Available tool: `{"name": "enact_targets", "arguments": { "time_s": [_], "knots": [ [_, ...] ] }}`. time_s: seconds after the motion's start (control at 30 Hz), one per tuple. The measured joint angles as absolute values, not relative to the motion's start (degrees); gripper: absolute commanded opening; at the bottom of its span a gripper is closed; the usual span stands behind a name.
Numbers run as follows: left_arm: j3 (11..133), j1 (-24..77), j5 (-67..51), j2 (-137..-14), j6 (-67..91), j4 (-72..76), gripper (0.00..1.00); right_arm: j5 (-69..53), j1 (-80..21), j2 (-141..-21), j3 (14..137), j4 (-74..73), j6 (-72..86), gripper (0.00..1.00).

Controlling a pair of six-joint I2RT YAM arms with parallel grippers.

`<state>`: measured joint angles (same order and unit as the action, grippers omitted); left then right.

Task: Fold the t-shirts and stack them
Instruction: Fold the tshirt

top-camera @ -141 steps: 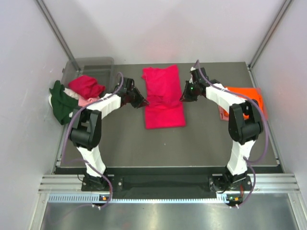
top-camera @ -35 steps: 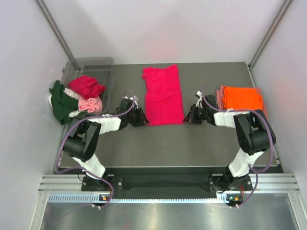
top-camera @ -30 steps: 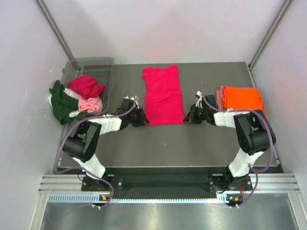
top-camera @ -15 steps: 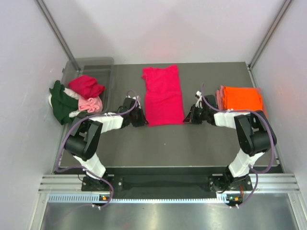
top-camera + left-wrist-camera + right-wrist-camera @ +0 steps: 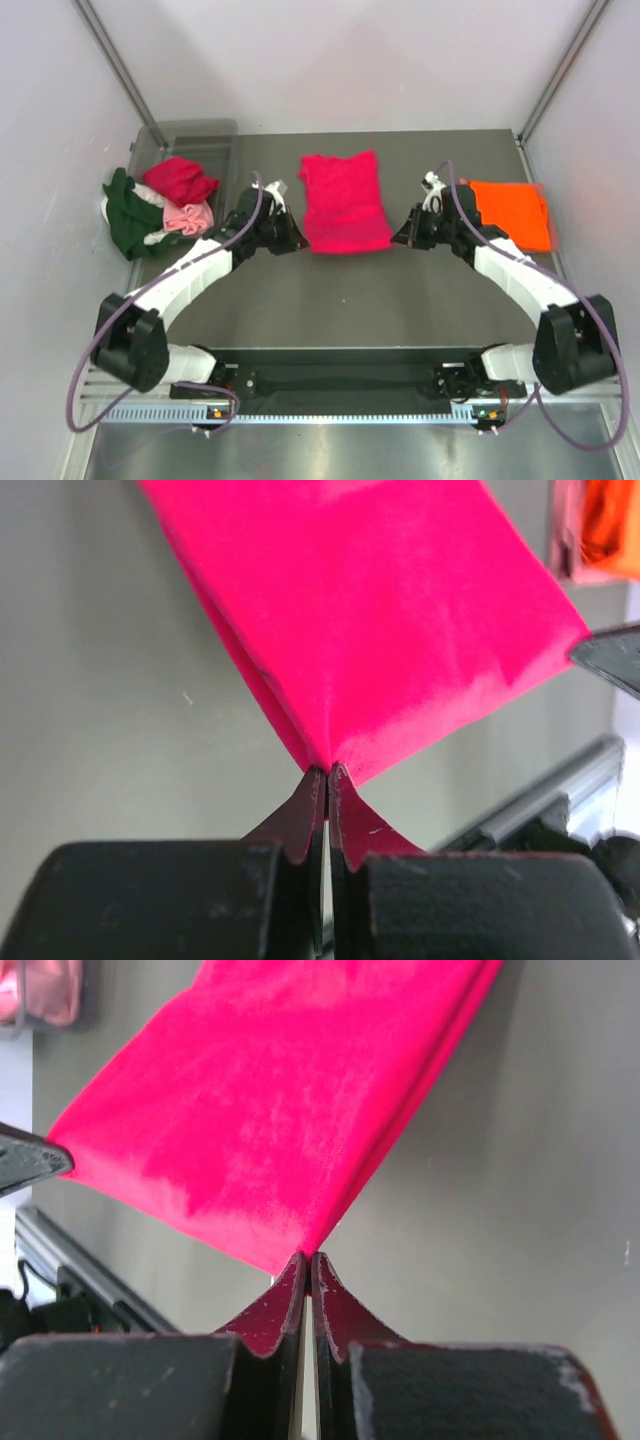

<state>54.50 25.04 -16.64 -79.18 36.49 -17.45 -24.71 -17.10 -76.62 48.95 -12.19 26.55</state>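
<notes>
Top external: left gripper (image 5: 291,241) and right gripper (image 5: 404,237) each clamped tight on a near corner of the crimson t-shirt (image 5: 345,203), mid-table (image 5: 400,300), near edge held up. Folded orange t-shirt (image 5: 512,212) right. Loose shirts pile (image 5: 165,205) at bin (image 5: 190,135), far left.

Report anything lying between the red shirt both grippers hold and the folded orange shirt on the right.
No loose thing shows there. The left gripper and right gripper pinch the red shirt at its near corners; between it and the orange shirt is bare table, crossed only by the right arm itself.
</notes>
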Motion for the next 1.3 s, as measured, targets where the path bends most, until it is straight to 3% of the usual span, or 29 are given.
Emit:
{"name": "enact_targets", "arguments": {
  "time_s": [0.37, 0.6, 1.0, 1.3],
  "knots": [
    [47.62, 39.13, -15.68, -59.35, 43.4, -28.29, 0.0, -25.04, -17.93, -52.1, 38.28, -28.64, 26.09, 0.0],
    [44.77, 40.56, -16.73, -50.85, 47.57, -28.97, 0.0, -25.17, -18.22, -42.3, 38.24, -34.35, 26.11, 0.0],
    [46.04, 39.4, -17.04, -56.55, 48.29, -28.8, 0.0, -21.5, -18.24, -48.53, 44.84, -38.79, 25.06, 0.0],
    [49.41, 29.8, -21.67, -63.42, 46.28, -28.53, 0.0, -20.53, -18.24, -58.54, 49.74, -36.18, 25.04, 0.0]
  ]
}}
